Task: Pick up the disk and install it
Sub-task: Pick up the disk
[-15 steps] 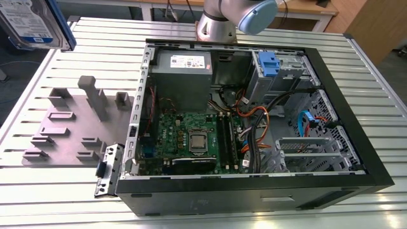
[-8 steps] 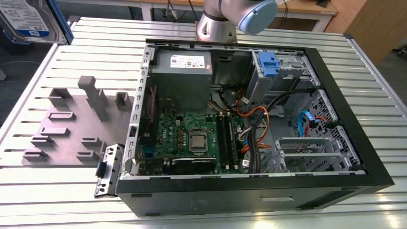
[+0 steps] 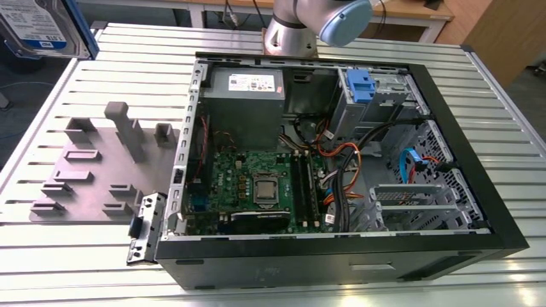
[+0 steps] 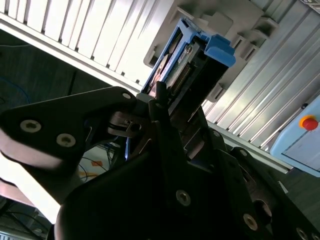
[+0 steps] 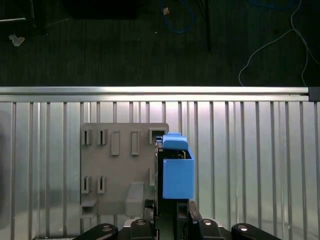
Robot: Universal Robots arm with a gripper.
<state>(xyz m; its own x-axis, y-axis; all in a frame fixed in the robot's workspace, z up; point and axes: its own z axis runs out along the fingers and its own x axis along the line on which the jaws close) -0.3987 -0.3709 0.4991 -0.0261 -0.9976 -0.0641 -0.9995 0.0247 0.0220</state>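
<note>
Gripping one narrow end of the disk (image 5: 175, 170), the gripper (image 5: 170, 216) had its jaws closed on it, so the drive stood out from the fingers with its blue plastic rails leading in both wrist views. In the exterior view the disk (image 3: 34, 24) hung lifted clear, above the tabletop's (image 3: 68, 89) corner at the exterior view's upper left, its white-and-blue label facing out.

It looked a dense, stiff metal block, probably heavy for its bulk, with smooth sides that could slip in a light pinch. The blue rails seemed thinner and likely to flex, and the connector end (image 4: 181, 75) looked best left untouched. The firm metal flanks were the safer hold, and a knock could harm it.

Below it lay the grey fixture plate (image 5: 120, 165). Further along the tabletop sat the open computer case (image 3: 341, 252) with its drive cage (image 3: 375, 96).
</note>
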